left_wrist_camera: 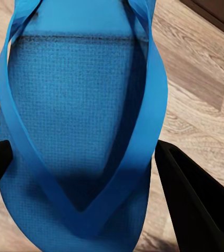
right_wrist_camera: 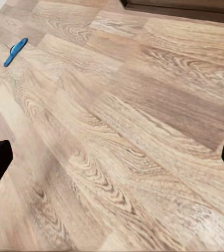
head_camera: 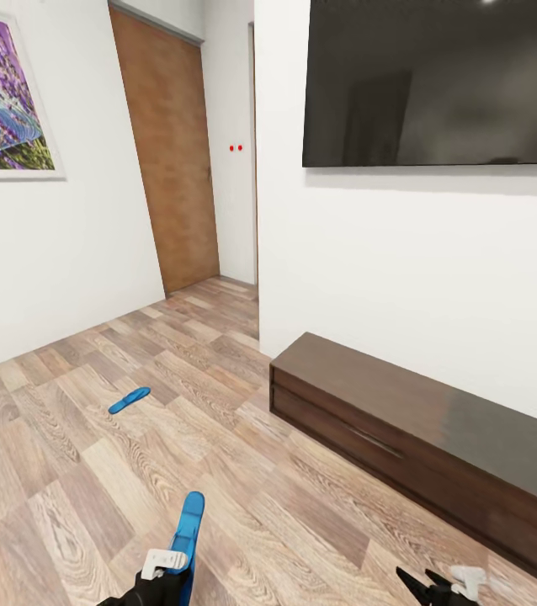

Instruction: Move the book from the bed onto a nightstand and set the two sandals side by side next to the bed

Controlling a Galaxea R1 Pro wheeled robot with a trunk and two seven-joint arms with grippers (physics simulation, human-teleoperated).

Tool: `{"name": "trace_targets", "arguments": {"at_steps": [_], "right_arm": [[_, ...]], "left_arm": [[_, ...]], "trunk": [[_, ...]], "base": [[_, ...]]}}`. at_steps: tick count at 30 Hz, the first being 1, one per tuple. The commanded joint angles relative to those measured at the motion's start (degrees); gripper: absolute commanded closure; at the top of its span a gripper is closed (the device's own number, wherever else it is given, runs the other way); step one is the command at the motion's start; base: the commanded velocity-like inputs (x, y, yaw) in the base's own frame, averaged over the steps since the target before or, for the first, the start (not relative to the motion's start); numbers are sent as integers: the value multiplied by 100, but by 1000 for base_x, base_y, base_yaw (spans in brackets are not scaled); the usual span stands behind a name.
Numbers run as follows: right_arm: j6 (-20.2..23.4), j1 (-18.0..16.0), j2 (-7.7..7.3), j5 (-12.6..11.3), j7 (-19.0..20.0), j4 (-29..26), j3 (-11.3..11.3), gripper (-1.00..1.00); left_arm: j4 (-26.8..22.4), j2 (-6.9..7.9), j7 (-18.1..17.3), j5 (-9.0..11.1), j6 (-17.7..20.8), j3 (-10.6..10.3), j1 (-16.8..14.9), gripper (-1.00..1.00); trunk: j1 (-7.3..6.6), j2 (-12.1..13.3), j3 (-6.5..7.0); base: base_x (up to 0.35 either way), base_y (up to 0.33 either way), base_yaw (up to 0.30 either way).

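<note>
Left gripper [head_camera: 170, 566] clamped on blue sandal [head_camera: 188, 532], fingers [left_wrist_camera: 196, 205] hugging sole edges. Right gripper [head_camera: 443, 587] spread wide, empty. Second sandal [head_camera: 129, 400] lies well ahead on floor [head_camera: 218, 471].

Wood-plank floor [head_camera: 75, 471], white walls. Brown wooden door [head_camera: 167, 151] at the far left corner, a purple-toned framed picture [head_camera: 3, 93] on the left wall. Large dark television [head_camera: 437, 80] mounted on the right wall; long low dark-wood cabinet [head_camera: 420, 446] below it, against that wall. One blue sandal [head_camera: 129, 400] lies flat on the floor, well apart from the cabinet. Left gripper [head_camera: 167, 572] at the bottom edge holds a second blue sandal [head_camera: 189, 522], pointing away. Right gripper [head_camera: 437, 585] low at bottom right, over bare floor, nothing in it.
</note>
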Motion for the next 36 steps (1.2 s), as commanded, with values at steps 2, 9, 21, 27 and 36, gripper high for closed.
{"name": "trace_targets", "arguments": {"at_steps": [2,9,21,27,36], "right_arm": [[-12,-5,22,23,86,12,-31,-100],[-70,-5,150,44,-1078,384,-18,-100],[-113,-5,410,534,-1534,474,-30,-100],[-110,-5,383,536,-1519,455,-35,-100],[-116,-5,402,539,-1527,453,-35,-100]], "left_arm": [[6,-3,-32,-2,-9,30,-5,100],[12,-12,-13,-4,-11,29,-2,100],[12,-40,-1,4,-12,21,-3,100],[14,-47,1,10,-12,28,-3,100],[15,-47,-3,28,-12,30,-2,100]], "trunk": [[-1,-2,-5],[-1,-2,-5],[-1,-2,-5],[-1,-2,-5],[-1,-2,-5]], "base": [[0,0,0],[0,0,0],[0,0,0],[0,0,0],[0,0,0]]}}
